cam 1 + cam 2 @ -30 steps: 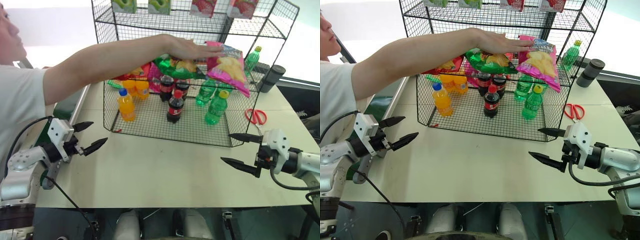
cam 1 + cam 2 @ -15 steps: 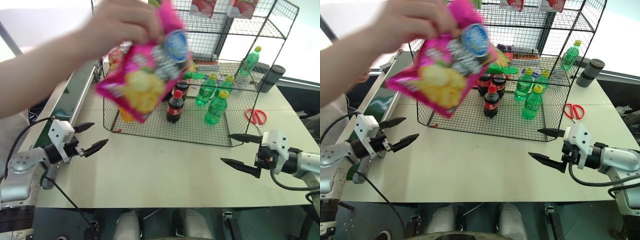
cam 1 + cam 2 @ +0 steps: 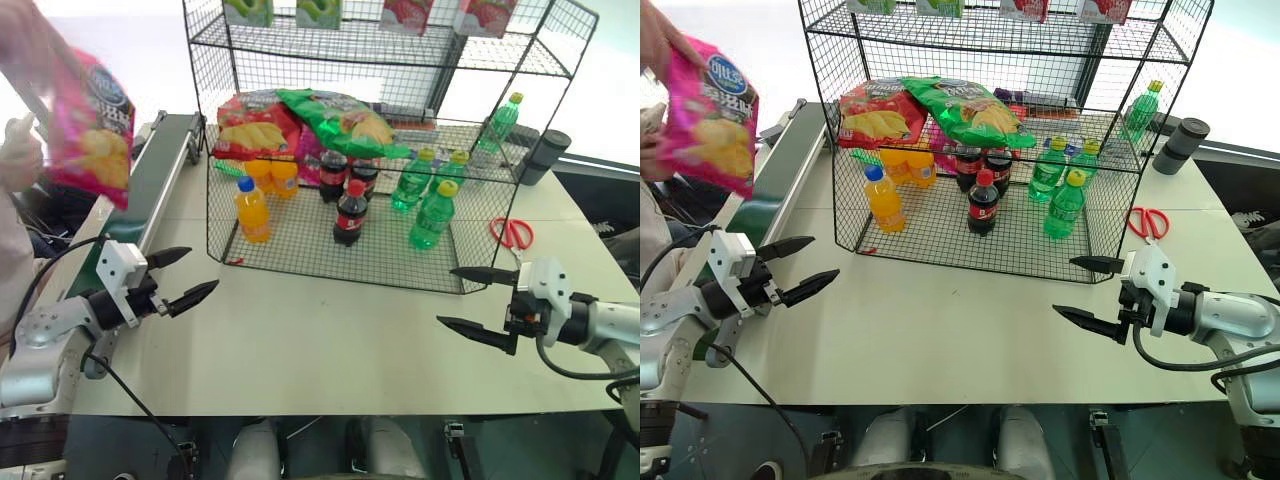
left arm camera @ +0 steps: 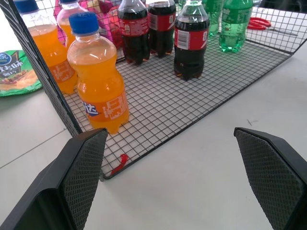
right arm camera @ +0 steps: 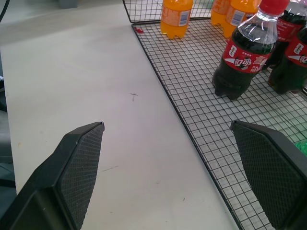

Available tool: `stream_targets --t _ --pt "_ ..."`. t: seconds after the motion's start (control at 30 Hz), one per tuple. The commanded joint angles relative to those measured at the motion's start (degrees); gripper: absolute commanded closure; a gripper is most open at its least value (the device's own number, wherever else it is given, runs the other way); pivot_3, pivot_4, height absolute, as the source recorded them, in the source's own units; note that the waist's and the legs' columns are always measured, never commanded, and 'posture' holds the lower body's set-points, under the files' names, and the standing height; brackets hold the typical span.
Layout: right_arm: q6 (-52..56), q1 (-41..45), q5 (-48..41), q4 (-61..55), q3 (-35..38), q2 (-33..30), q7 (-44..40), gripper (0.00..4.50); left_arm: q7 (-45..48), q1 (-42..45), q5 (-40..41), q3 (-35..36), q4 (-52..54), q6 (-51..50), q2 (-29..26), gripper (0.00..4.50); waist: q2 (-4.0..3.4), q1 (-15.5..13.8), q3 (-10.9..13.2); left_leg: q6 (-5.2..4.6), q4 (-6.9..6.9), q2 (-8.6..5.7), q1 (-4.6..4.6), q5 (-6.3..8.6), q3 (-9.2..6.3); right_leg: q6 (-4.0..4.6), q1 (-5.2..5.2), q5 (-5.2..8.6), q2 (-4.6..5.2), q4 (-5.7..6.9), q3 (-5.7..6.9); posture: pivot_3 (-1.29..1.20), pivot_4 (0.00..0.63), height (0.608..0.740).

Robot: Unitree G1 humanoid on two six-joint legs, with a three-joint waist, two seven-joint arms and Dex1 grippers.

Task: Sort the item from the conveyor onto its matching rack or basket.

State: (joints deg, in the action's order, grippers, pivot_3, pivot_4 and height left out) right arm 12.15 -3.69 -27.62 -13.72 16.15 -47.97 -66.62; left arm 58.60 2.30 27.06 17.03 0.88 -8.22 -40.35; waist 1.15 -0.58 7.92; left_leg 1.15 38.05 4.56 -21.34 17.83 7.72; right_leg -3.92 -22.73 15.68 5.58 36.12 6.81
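A person's hand [image 3: 660, 40] holds one shiny magenta-pink crisp bag [image 3: 712, 118] above the dark-green conveyor belt [image 3: 150, 190]. The black wire-mesh rack [image 3: 400, 150] holds two crisp bags, three orange, three cola and four green bottles. Left gripper [image 3: 183, 277] and right gripper [image 3: 470, 300] hang released, empty.

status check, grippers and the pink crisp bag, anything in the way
Left gripper open, empty. Right gripper open, empty. Pink crisp bag held up in a person's hand beside the conveyor, not on the belt. Table between the grippers bare.

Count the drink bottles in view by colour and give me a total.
Orange bottles: 3
Dark cola bottles: 3
Green bottles: 4
Total: 10
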Motion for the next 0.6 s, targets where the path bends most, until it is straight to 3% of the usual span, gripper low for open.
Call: stream_targets --t 0.03,0.6 --pt "-0.1 1.1 -0.7 -0.5 0.3 -0.5 0.0 0.09 0.5 -0.5 1.5 2.3 2.6 1.6 -0.5 0.0 0.0 0.0 0.0 0.0 0.0 0.0 0.0 0.0 0.0 0.0 0.0 0.0 0.0 0.0 0.0 0.0 0.15 0.726" --pt "0.7 2.3 -1.2 -0.5 -0.3 -0.1 -0.4 0.09 -0.2 -1.2 2.4 2.4 2.9 1.1 -0.6 0.0 0.0 0.0 0.0 0.0 0.0 0.0 0.0 0.0 0.0 0.0 0.01 0.0 0.0 0.0 0.0 0.0 0.15 0.726"
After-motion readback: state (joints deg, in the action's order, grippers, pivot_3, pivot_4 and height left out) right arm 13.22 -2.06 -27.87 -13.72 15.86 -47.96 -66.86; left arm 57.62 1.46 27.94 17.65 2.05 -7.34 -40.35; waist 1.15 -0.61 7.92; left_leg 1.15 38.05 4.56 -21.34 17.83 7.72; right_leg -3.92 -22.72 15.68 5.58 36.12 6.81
